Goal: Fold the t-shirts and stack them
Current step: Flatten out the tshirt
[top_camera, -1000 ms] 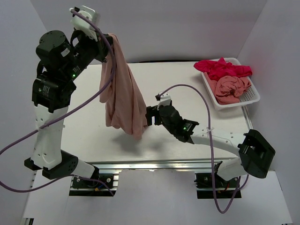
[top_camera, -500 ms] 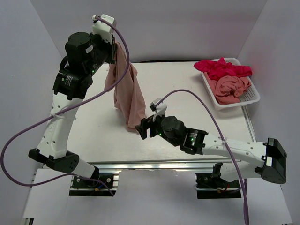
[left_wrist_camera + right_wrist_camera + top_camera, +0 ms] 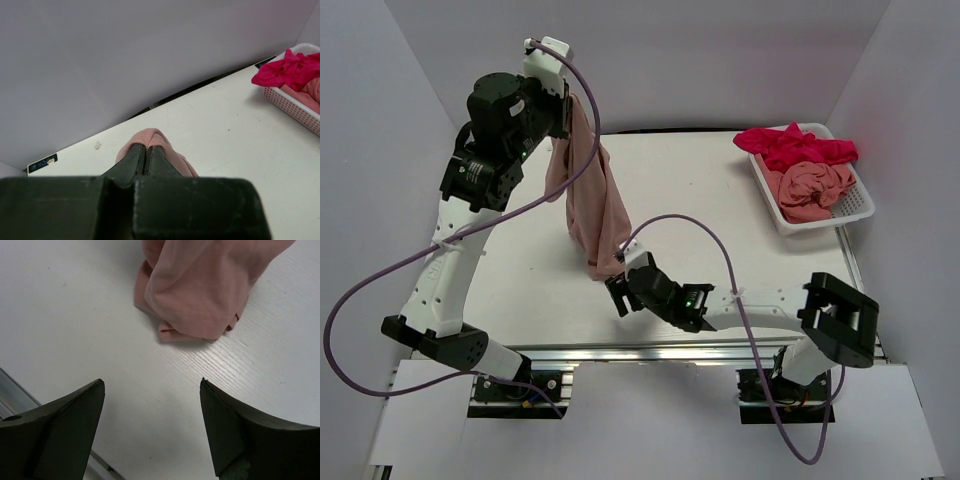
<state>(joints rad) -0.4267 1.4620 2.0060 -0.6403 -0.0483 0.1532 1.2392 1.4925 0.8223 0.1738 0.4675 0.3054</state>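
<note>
Left end effector (image 3: 145,152): fingers clamped together on a bunched edge of the dusty salmon-pink cotton t-shirt (image 3: 590,200), raised high so the cloth hangs long.
Shirt position: dangling, its lowest folds touching the white counter (image 3: 720,200).
Right end effector (image 3: 151,386): fingers spread wide, low beside the hanging end, probably to catch a corner for spreading.
Unfolded: bright magenta-red t-shirt (image 3: 795,148) and crumpled salmon-pink t-shirt (image 3: 812,190) lie in the white mesh basket (image 3: 863,207).

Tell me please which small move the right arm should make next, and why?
Probably ease the right gripper forward and close it on the lowest bunch of the pink t-shirt. Its jaws are open just short of that cloth, which touches the table, while the left gripper pinches the top.
</note>
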